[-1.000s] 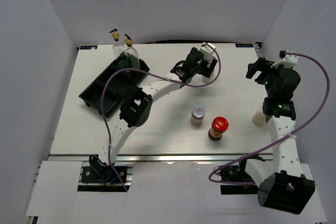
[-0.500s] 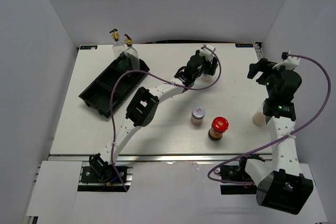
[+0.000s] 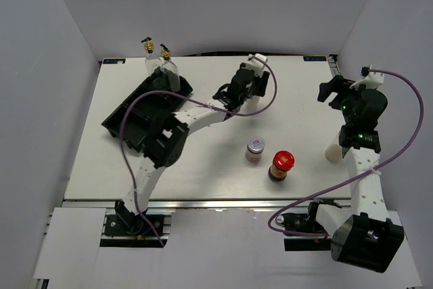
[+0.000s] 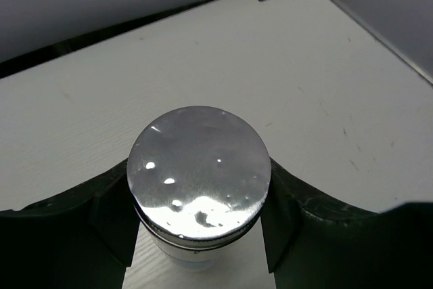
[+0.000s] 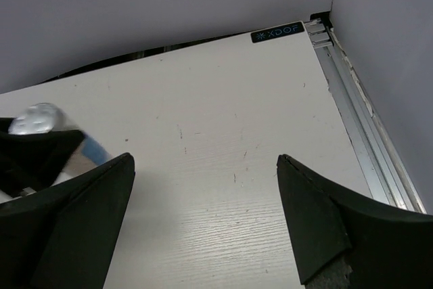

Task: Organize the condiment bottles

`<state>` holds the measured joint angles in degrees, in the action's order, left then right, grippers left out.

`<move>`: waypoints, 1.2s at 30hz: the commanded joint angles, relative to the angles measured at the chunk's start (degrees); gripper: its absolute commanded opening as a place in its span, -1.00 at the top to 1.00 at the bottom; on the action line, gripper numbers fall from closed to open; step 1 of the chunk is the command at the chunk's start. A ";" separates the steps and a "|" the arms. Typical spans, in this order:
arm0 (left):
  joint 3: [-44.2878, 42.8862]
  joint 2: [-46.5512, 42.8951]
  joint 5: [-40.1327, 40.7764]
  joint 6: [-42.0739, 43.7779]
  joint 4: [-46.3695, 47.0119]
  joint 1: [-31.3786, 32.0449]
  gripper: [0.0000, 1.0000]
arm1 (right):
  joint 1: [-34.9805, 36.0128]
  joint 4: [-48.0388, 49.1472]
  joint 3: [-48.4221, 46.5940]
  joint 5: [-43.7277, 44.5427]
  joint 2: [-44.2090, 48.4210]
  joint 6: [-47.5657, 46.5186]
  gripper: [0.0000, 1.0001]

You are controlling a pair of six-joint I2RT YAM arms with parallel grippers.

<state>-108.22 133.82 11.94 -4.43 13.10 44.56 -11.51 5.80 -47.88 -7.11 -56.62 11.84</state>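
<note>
We judge the grasp step in hand: left jaws clasp the white silver-capped shaker (image 4: 199, 167), held above the far tabletop (image 4: 338, 65); right jaws stand wide, empty. Next we should carry it left to the black rack.

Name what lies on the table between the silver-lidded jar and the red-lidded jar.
Nothing: the top view shows only bare table between the silver-lidded jar and the red-lidded jar.

From above, the shaker (image 4: 199, 167) is almost all hidden under the left jaws. In the left wrist view its body ends above the bottom edge. A white thing (image 3: 331, 153) peeks from behind the right arm (image 3: 362, 141); too little shows to name it. A shiny, blurry thing (image 5: 39, 119) sits half behind one of the right jaws.
</note>
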 commanded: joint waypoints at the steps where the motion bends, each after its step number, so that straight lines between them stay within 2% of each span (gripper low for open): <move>1: 10.54 -22.52 8.17 -0.05 4.47 0.01 0.69 | -0.27 0.97 -0.37 -2.55 -0.86 1.00 -0.79; 3: 17.31 -32.24 11.85 -1.63 4.21 0.01 0.70 | -0.27 0.62 -0.81 -3.08 -1.74 1.08 -0.79; 4: 22.74 -35.18 17.62 -2.51 3.25 0.01 0.70 | -0.27 0.09 -1.16 -2.99 -2.09 1.08 -0.79; 6: 27.26 -40.37 23.97 -4.36 -0.70 -0.08 0.70 | -0.36 -0.18 -1.43 -2.91 -2.62 1.26 -0.79; 7: 30.41 -44.57 30.79 -4.80 -2.28 -0.08 0.70 | -0.36 -0.53 -1.69 -2.99 -2.88 1.17 -0.79; 10: 32.72 -49.69 41.72 -7.34 -9.65 -0.87 0.73 | -0.36 -0.44 -1.69 -2.91 -2.97 1.35 -0.79; 12: 35.00 -51.63 45.53 -12.25 -15.89 -4.46 0.76 | -0.36 -0.27 -1.52 -2.47 -3.06 1.44 -0.79; 13: 36.06 -52.42 45.19 -14.36 -17.39 -6.39 0.81 | -0.27 -0.44 -1.52 -1.86 -3.14 1.70 -0.79; 14: 38.59 -54.26 42.66 -18.82 -19.50 -11.54 0.83 | -0.36 -0.88 -1.69 -1.59 -3.15 1.61 -0.79; 16: 41.68 -55.85 39.84 -21.93 -19.17 -19.20 0.88 | -0.36 -1.23 -1.87 -0.27 -3.06 1.52 -0.79; 19: 46.43 -57.27 36.32 -22.91 -14.43 -25.02 0.87 | -0.36 -1.58 -2.04 0.52 -2.62 1.44 -0.79; 21: 50.45 -57.00 32.99 -21.07 -5.84 -27.23 0.86 | -0.36 -2.02 -2.04 0.96 -2.44 1.17 -0.79; 22: 51.00 -56.48 31.14 -20.98 -3.72 -30.37 0.85 | -0.36 -2.02 -2.04 1.14 -2.27 1.26 -0.79; 25: 49.08 -52.62 26.30 -22.82 -2.47 -34.69 0.87 | -0.36 -2.38 -1.96 1.58 -2.09 1.17 -0.79; 36: 45.12 -44.70 23.91 -19.31 2.71 -36.12 0.88 | -0.36 -2.73 -2.22 2.19 -3.06 0.91 -0.79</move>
<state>-60.10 89.58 36.86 -24.80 10.02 8.73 -11.62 2.76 -47.90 -5.89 -59.72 13.08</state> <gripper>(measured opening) 0.706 0.895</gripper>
